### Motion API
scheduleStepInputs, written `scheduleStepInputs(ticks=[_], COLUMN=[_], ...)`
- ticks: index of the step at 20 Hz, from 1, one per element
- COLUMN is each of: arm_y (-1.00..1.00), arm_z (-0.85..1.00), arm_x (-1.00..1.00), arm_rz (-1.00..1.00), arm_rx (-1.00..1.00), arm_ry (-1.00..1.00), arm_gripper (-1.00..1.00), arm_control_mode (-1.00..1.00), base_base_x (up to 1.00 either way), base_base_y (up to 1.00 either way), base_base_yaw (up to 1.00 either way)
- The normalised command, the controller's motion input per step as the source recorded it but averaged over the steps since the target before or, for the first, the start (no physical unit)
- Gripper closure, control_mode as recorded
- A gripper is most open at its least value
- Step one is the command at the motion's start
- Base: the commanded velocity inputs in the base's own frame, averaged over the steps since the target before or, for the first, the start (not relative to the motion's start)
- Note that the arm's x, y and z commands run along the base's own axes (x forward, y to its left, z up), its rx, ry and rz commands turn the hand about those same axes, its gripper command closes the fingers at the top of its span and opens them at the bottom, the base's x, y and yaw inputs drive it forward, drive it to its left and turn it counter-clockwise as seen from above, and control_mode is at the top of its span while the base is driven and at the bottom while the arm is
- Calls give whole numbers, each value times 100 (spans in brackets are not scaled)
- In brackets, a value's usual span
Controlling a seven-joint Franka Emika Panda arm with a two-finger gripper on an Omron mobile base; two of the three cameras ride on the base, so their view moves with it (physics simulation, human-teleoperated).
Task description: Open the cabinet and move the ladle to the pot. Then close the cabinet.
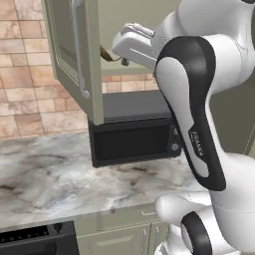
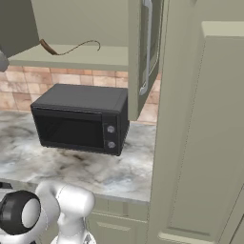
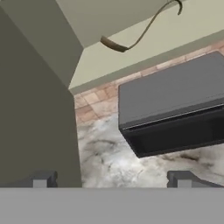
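While the cabinet (image 2: pixel 90 28) is standing with both doors swung open, the ladle (image 2: pixel 66 47) is lying on its bare lower shelf, brown bowl end toward the left door and the thin curved handle trailing off toward the right door. In the hand view the ladle (image 3: pixel 140 30) is showing near the top, on the shelf floor just inside the opening, with its handle curling up at the far tip. The gripper (image 3: pixel 111 179) is hanging in front of the shelf, its two dark fingertips (image 3: pixel 41 178) spread wide apart with nothing between them; it is not touching the ladle. In the left base view the white hand is reaching up beside the open left door (image 1: pixel 74 60), and a small bit of brown is peeking out behind it at shelf height. The word FRANKA is reading along the dark band of the arm (image 1: pixel 196 144) in that view. A black microwave (image 2: pixel 81 121) is sitting on the marble counter (image 2: pixel 71 167) directly under the cabinet, with two round knobs on its right side; any marking on them is too small to read. Tan tile is covering the wall behind.
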Motion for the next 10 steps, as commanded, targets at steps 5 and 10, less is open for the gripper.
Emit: scheduleStepInputs(ticks=[5,10], arm_y=[8,9], arm_z=[-15,-5], arm_x=[45,50], arm_rz=[25,22], arm_rx=[6,4], arm_ry=[-8,-3], arm_gripper=[-100,-100], arm_control_mode=[-100,-100], base_base_x=[0,0], base_base_y=[0,0], base_base_yaw=[0,0])
